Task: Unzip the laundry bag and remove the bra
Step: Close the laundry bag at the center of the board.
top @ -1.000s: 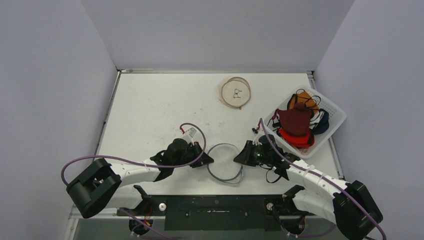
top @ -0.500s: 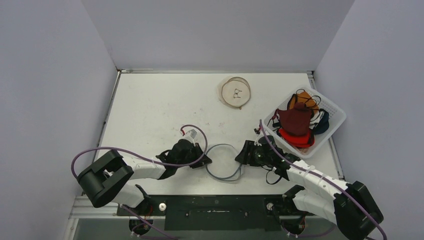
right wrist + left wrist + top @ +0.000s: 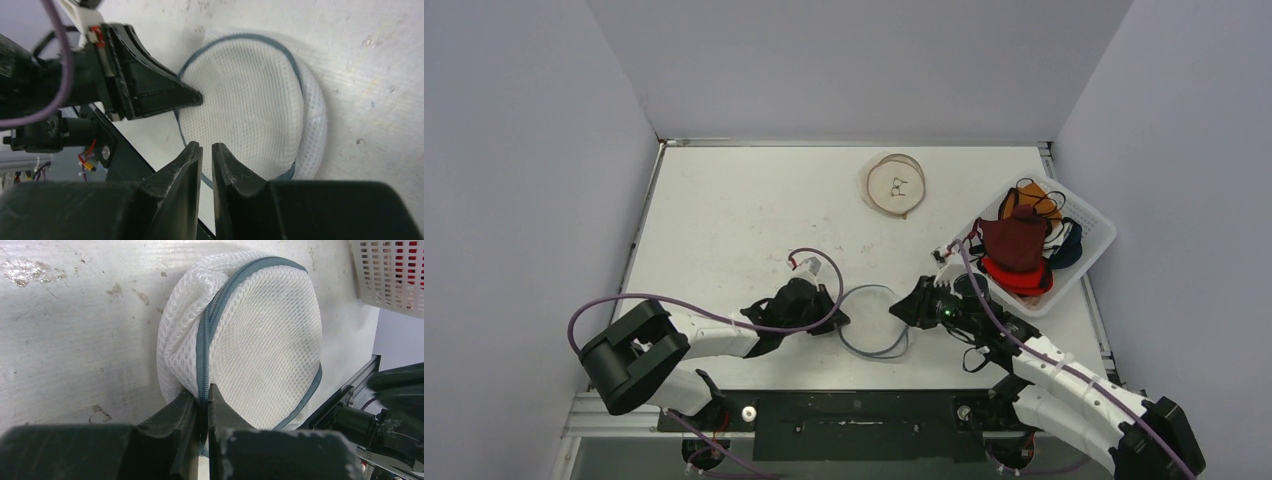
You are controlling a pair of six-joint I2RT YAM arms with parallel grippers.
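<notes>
The laundry bag (image 3: 874, 322) is a round white mesh pouch with a grey-blue zipper, lying on the table near the front edge. My left gripper (image 3: 839, 320) is at its left rim. In the left wrist view the bag (image 3: 260, 340) fills the middle, and the left gripper (image 3: 206, 399) is shut on the zipper band. My right gripper (image 3: 894, 312) hovers over the bag's right side. In the right wrist view the right gripper (image 3: 206, 147) stands open by a narrow gap with nothing in it, above the mesh (image 3: 245, 105). The bra is hidden.
A white plastic basket (image 3: 1079, 268) with red, orange and dark garments stands at the right. A second round pouch (image 3: 896, 184), beige-rimmed, lies at the back middle. The black rail of the arm bases (image 3: 854, 415) runs along the table's near edge.
The right gripper's jaws opened wider and then narrowed to a small gap, and its arm shifted a little. The left gripper kept its hold on the bag's zipper band.
</notes>
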